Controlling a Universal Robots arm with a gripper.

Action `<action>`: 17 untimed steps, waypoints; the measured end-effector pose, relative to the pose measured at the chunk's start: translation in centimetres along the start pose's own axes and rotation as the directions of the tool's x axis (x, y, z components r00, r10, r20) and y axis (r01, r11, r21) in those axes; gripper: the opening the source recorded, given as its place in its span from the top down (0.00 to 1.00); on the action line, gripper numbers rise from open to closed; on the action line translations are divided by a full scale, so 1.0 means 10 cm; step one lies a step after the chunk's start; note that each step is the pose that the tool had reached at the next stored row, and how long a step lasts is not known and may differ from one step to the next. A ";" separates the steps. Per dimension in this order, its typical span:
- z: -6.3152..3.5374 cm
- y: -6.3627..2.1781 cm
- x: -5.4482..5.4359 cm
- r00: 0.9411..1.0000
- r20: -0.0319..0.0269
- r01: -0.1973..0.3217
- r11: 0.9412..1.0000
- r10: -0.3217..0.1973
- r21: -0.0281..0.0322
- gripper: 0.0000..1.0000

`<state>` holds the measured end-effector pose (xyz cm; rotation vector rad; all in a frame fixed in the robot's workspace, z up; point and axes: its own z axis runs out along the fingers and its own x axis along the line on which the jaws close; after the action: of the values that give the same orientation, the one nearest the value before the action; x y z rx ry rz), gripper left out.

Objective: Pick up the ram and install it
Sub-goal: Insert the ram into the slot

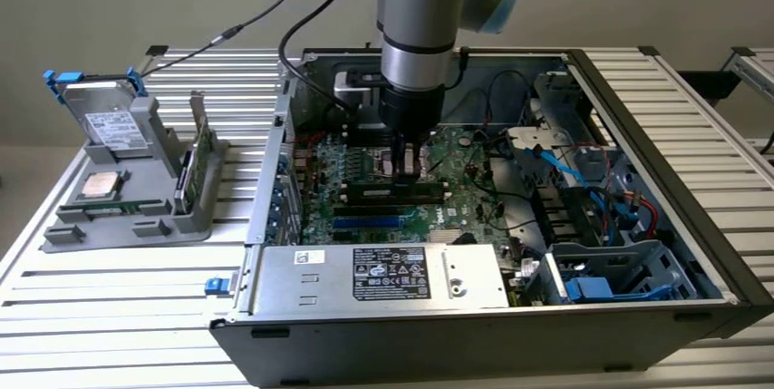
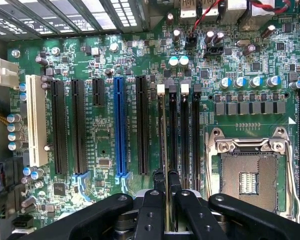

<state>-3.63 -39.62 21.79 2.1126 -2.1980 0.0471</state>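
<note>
The ram (image 1: 393, 191) is a long narrow stick with dark chips. It stands on edge along the memory slots of the green motherboard (image 1: 466, 158) inside the open computer case. My gripper (image 1: 409, 170) comes straight down on its middle, fingers close together and shut on its upper edge. In the wrist view the ram (image 2: 164, 135) shows edge-on as a thin line running from between my black fingers (image 2: 159, 176), in line with a memory slot that has a white latch (image 2: 161, 89). I cannot tell whether it is fully seated.
The empty processor socket (image 2: 247, 175) lies beside the memory slots. The power supply (image 1: 387, 276) fills the case front, and blue cables (image 1: 581, 180) and drive cage sit at the exterior view's right. A grey rack (image 1: 133, 217) outside holds a drive (image 1: 115, 126), a silver chip (image 1: 100, 185) and a thin green board (image 1: 185, 180).
</note>
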 end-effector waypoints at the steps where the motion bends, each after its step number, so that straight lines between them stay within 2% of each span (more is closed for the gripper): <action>1: 0.001 0.000 0.00 1.000 0.000 0.000 1.000 0.000 0.000 0.86; 6: 0.002 0.000 0.00 1.000 0.000 0.000 1.000 0.000 0.000 0.85; 8: 0.002 0.000 0.00 1.000 0.000 0.000 1.000 0.000 0.000 0.72; 9: 0.002 0.000 0.00 1.000 0.000 0.000 1.000 0.000 0.000 0.72; 10: 0.002 0.000 0.00 1.000 0.000 0.000 1.000 0.000 0.000 0.66; 13: -0.011 0.001 0.00 1.000 0.000 0.000 1.000 0.000 0.000 0.60; 14: -0.033 0.002 0.00 1.000 0.000 0.000 1.000 0.000 0.000 0.54; 17: -0.118 0.005 0.01 1.000 0.000 0.000 1.000 0.000 0.000 0.54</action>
<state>-3.63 -39.62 22.98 2.1124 -2.1981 0.0469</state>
